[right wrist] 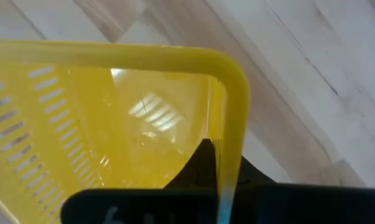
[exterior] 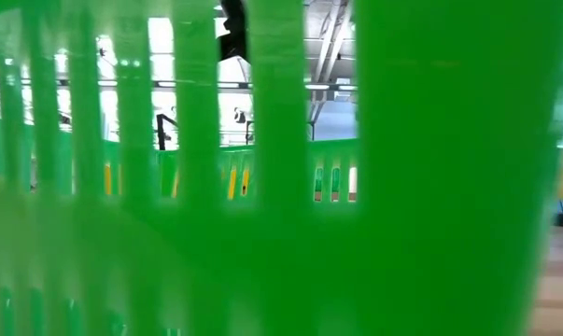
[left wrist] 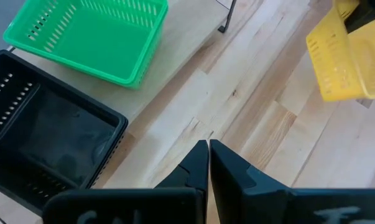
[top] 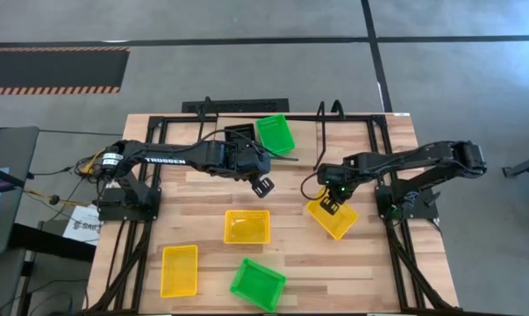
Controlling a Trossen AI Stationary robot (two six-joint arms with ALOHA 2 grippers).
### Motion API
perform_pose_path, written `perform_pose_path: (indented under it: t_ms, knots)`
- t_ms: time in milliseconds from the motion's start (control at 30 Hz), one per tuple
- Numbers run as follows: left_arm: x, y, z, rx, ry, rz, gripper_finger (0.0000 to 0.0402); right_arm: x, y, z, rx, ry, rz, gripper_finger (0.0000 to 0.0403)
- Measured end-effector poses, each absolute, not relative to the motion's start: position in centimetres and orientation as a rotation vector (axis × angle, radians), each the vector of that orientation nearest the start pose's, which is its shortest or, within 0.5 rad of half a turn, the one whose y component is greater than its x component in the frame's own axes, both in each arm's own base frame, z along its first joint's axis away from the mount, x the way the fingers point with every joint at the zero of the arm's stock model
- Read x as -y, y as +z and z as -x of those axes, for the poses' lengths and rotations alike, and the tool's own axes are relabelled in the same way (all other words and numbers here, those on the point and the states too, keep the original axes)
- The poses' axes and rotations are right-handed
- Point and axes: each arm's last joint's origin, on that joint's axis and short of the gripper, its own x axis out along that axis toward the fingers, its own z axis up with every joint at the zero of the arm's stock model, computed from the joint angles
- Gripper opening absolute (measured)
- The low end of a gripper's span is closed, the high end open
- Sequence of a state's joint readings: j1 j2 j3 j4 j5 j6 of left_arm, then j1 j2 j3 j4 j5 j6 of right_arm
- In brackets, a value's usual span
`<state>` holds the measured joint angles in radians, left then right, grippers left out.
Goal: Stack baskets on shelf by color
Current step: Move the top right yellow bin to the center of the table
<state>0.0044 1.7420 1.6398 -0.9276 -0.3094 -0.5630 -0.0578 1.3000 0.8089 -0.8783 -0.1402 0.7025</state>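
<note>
My right gripper [top: 332,204] is shut on a yellow basket [top: 334,219] right of the table's middle; the left wrist view shows this basket [left wrist: 349,59] tilted. My left gripper [top: 262,186] hovers shut and empty over bare wood [left wrist: 209,155], just in front of the shelf [top: 211,107]. A green basket [top: 275,133] and a black basket [top: 242,140] stand side by side on the shelf's plank. Two more yellow baskets [top: 247,226] [top: 179,269] and a green one [top: 257,283] rest on their bottoms on the table's near half. My right gripper pinches one side wall of the yellow basket at its rim [right wrist: 227,140], near a corner. One finger [right wrist: 199,163] is inside the basket and the other outside. The fingers come from above, pointing steeply down. The basket hangs tilted below them; whether its low end touches the table does not show.
The near green basket [exterior: 281,187] stands right against the low camera and fills its view. Black frame rails run along the table's left and right sides [top: 124,254] [top: 404,254]. Bare wood lies between the shelf and the near baskets [top: 290,189].
</note>
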Motion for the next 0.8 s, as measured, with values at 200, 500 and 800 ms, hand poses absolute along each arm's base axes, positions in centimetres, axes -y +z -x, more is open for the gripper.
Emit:
perform_pose_path:
  t_ms: [200, 500, 800]
  knots:
    - [-1.0, 31.7, -36.4, -0.906, 0.552, 0.359, 0.0000, 0.9, 17.9, -22.9, -1.385, -0.430, -0.722, 0.0001]
    - [-1.0, 31.7, -36.4, -0.908, 0.548, 0.362, 0.0000, 0.7, 15.5, -25.5, -1.354, -0.322, -0.783, 0.0001]
    - [-1.0, 31.7, -36.4, -0.912, 0.538, 0.369, 0.0000, 0.5, 16.3, -25.3, -1.327, -0.281, -0.749, 0.0045]
